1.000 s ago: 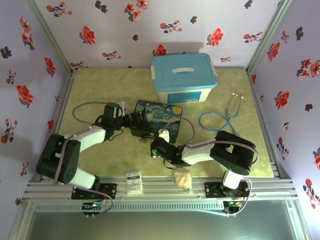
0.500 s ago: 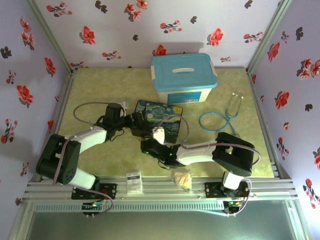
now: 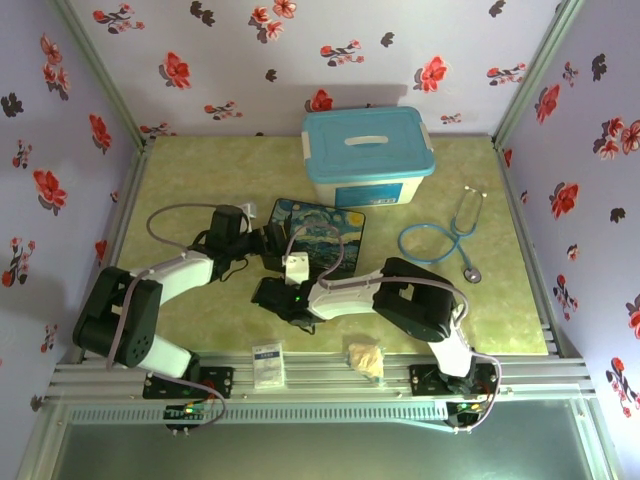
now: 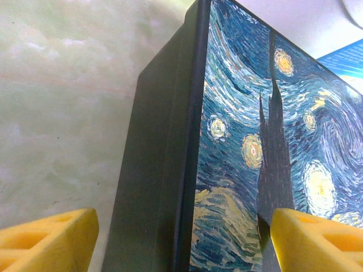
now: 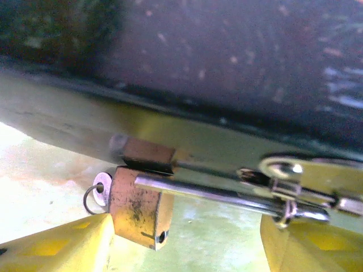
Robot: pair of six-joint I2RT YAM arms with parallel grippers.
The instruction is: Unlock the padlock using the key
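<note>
The small brass-gold padlock with a silvery shackle [image 5: 136, 207] lies at the near side of the flat starry-night-printed box [image 3: 335, 225], its shackle running through a silvery metal hasp [image 5: 286, 187]; the tiny thin metal key on a wire ring [image 5: 97, 190] sits against the padlock's end away from the hasp; the right gripper [image 5: 184, 241] is spread wide and empty, its yellow fingers flanking the padlock; the left gripper [image 4: 181, 241] gapes astride the box's left edge, clamping nothing; all rest on the pale green table [image 3: 200, 170].

Right arm [image 3: 345, 290] swung left; its jaws now further left along near edge of starry box [image 3: 325, 232].
</note>
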